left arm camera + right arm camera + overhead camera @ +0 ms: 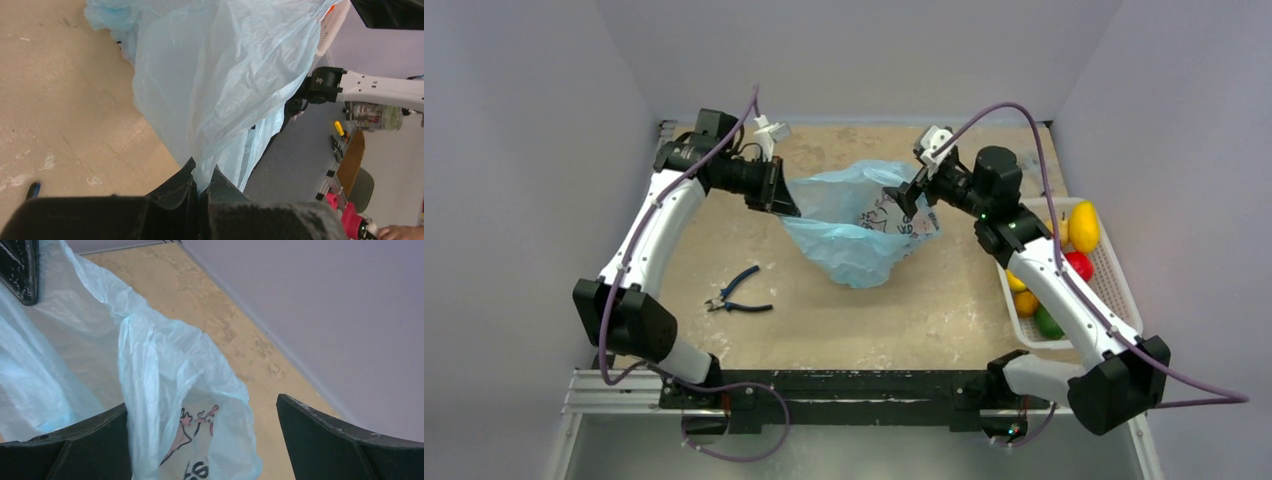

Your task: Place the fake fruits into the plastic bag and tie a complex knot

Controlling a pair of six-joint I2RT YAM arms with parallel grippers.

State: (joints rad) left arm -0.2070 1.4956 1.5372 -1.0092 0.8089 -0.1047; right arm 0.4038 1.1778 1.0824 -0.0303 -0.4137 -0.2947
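Note:
The light-blue plastic bag (854,235) hangs stretched between my two grippers above the middle of the table, its mouth spread. My left gripper (782,195) is shut on the bag's left edge; the left wrist view shows the film (225,75) pinched between the closed jaws (204,182). My right gripper (911,195) is open at the bag's right edge. In the right wrist view the printed film (165,370) lies between the wide jaws (200,405), against the left finger. The fake fruits, yellow (1083,225), red (1078,265) and green (1048,322), lie in the basket. No knot shows.
The white slotted basket (1114,270) stands at the right table edge beside the right arm. Blue-handled pliers (736,293) lie on the table at front left. Grey walls close in the left, back and right sides.

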